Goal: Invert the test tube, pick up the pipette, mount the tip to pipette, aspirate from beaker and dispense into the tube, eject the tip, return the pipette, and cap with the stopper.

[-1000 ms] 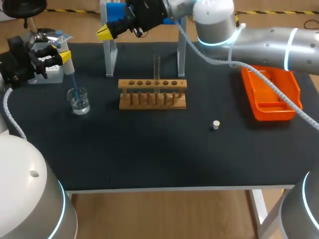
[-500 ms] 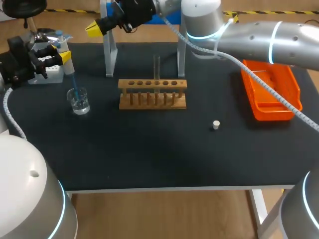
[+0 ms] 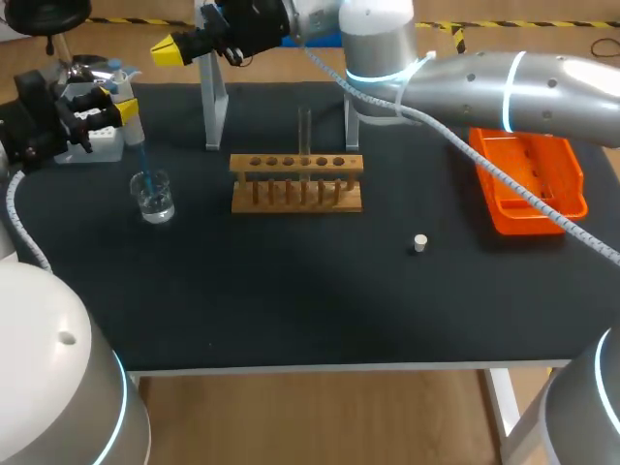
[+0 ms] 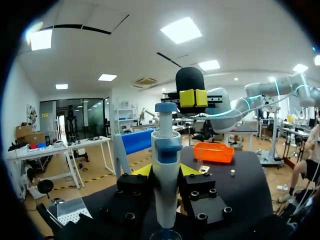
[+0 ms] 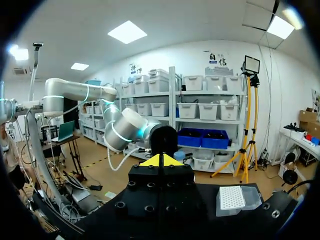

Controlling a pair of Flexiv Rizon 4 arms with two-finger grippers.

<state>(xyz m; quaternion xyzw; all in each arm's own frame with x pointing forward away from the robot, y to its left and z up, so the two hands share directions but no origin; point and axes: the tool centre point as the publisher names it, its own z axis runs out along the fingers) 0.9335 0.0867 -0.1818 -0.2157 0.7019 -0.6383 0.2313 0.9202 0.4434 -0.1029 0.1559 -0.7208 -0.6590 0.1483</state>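
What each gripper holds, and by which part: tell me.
The left gripper holds the pipette by its white body, below the blue head. The right gripper holds nothing; its fingers are shut together.

Pipette: white-and-blue, upright. Its blue tip dips into clear beaker, 9 o'clock of wooden rack. Test tube upright in rack. White stopper at rack's 4 o'clock.
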